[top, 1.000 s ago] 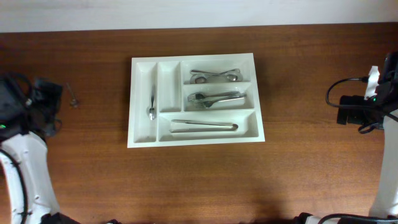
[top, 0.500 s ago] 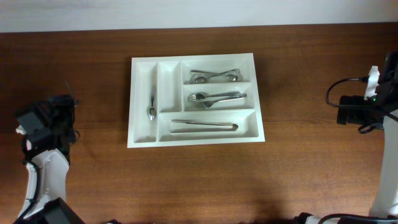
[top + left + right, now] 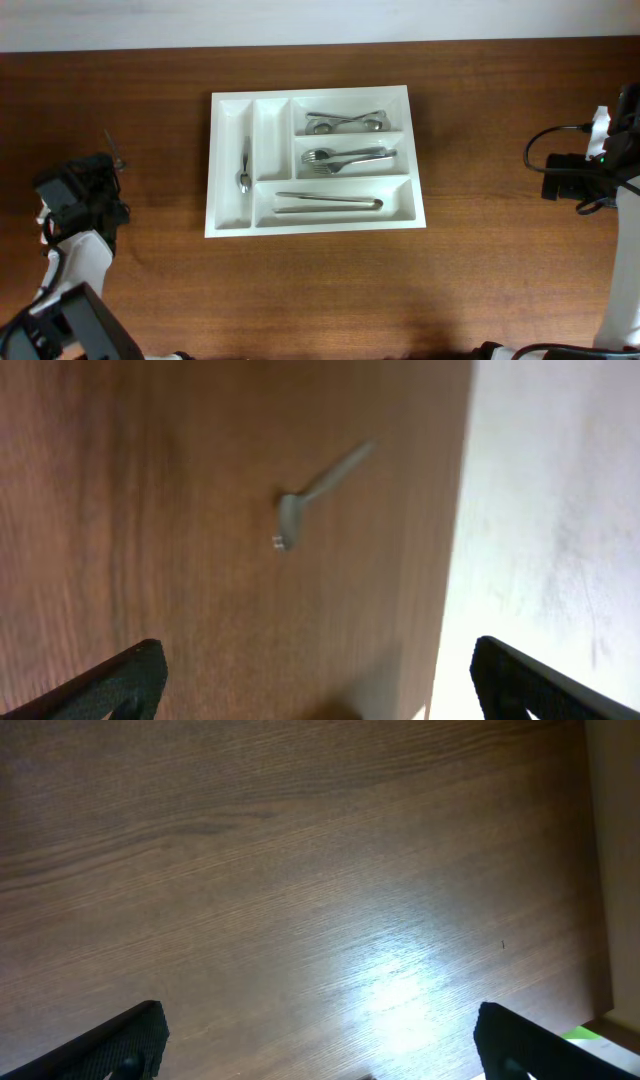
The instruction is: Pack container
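The container (image 3: 232, 218), a large white tray, lies mid-table. It holds a spoon (image 3: 244, 172) in its leftmost narrow slot, spoons (image 3: 345, 122), forks (image 3: 348, 158) and long cutlery (image 3: 328, 202) in the three long slots. A small loose spoon (image 3: 114, 150) lies on the wood left of the tray, also seen in the left wrist view as the small spoon (image 3: 310, 500). My left arm (image 3: 75, 195) is just beside it; the left gripper (image 3: 315, 690) is open and empty, short of the spoon. My right gripper (image 3: 320, 1055) hangs open over bare wood at the far right.
The right arm (image 3: 572, 180) with its cable stands near the table's right edge. The far table edge (image 3: 455, 560) and a pale surface beyond it show close to the loose spoon.
The left arm has swung from the far left edge towards the loose spoon and is still moving down beside it. The right arm and the tray have not moved.
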